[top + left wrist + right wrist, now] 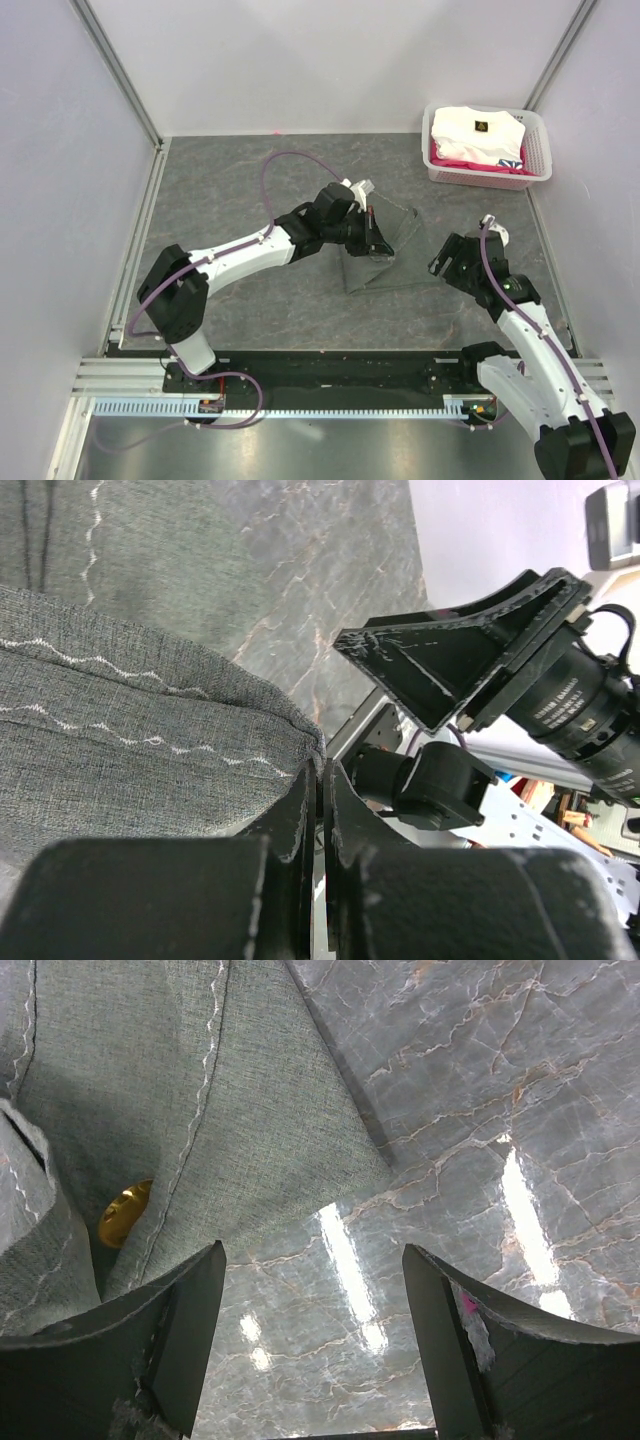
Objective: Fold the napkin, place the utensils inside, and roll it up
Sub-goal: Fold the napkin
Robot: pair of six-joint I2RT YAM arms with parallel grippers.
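Observation:
The grey-green napkin (388, 250) lies mid-table, and one part of it is lifted off the surface. My left gripper (377, 240) is over it, shut, with the cloth's hemmed edge pinched between its tips (322, 768); the napkin (130, 750) drapes away to the left of them. A gold spoon (125, 1212) shows only partly in the right wrist view, under a raised fold of the napkin (210, 1090). My right gripper (312, 1252) stands open just right of the cloth, above bare table, holding nothing. In the top view, this gripper (446, 262) sits right of the napkin.
A white basket (540, 150) holding a white folded garment (472, 132) on pink cloth stands at the back right corner. Pale walls and aluminium posts close in the grey marbled table (250, 190). A rail (330, 370) runs along the near edge.

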